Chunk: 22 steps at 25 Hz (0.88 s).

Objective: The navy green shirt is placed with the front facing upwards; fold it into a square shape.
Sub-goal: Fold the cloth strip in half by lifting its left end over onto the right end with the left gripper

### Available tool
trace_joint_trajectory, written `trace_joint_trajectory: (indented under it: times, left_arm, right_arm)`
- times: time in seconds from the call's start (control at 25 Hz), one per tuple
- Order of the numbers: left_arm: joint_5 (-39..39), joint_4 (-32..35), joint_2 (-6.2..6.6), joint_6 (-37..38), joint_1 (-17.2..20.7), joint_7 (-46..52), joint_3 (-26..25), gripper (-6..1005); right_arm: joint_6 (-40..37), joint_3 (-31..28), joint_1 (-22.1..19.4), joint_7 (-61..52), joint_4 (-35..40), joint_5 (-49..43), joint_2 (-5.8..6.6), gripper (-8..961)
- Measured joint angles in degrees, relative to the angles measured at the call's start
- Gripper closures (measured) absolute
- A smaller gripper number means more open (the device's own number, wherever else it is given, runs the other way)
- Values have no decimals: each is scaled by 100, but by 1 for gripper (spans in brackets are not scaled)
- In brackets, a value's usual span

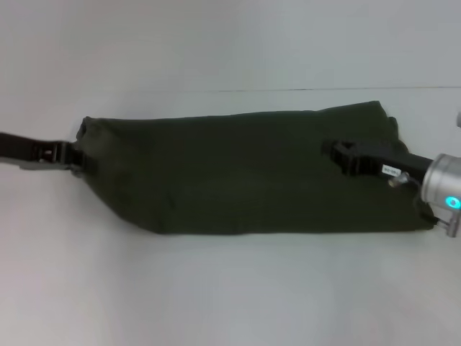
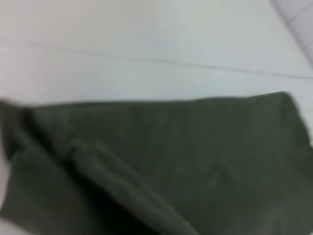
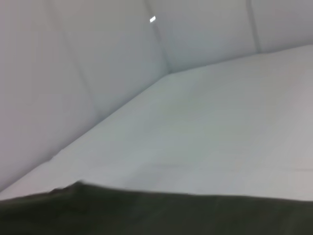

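The left gripper (image 1: pixel 74 160), at the frame's left edge in the head view, sits against the end of the dark olive green shirt (image 1: pixel 245 173); it pinches the cloth. The right gripper (image 1: pixel 346 158), centre right, hovers over the other end, its fingers unreadable. The shirt lies as a long band across the middle of the white table (image 1: pixel 230 288). The lengthwise fold looks done; next, I judge, one end must be carried over the other.
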State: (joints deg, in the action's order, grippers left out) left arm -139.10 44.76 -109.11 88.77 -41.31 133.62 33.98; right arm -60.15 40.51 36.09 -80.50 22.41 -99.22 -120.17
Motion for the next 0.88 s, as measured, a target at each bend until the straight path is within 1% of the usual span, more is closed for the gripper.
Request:
trace_joint_trajectory:
  times: [0.04, 0.08, 0.12, 0.2, 0.36, 0.6, 0.68, 0.72, 0.88]
  left_arm:
    - [74, 37, 0, 57, -12, -1, 2, 964]
    - [149, 82, 1, 112, -36, -1, 2, 964]
    - [194, 108, 5, 156, -67, -1, 2, 964]
    - [273, 141, 34, 231, -158, -2, -1, 963]
    - [304, 147, 120, 378, -400, 14, -5, 963]
    - [447, 156, 199, 625, -724, 39, -5, 964]
    - [504, 155, 272, 737, -893, 79, 4, 965]
    - [504, 155, 272, 737, -893, 79, 4, 965]
    - [537, 157, 331, 927, -1135, 131, 0, 964]
  right_arm:
    - [141, 1, 56, 129, -152, 164, -7, 875]
    - [431, 1, 200, 440, -516, 523, -12, 895]
    - [431, 1, 200, 440, -516, 523, -12, 914]
    - [749, 1, 388, 763, -895, 842, -25, 954]
    - [1245, -11, 759, 1251, -1435, 1099, -65, 954]
    - [1784, -93, 1282, 1969, -2160, 1368, -121, 954]
    - [1823, -277, 1439, 2506, -2506, 1644, -136, 954]
    - [1823, -277, 1439, 2506, -2506, 1644, -136, 954]
    - [1827, -860, 1645, 3398, -3059, 1695, -146, 954]
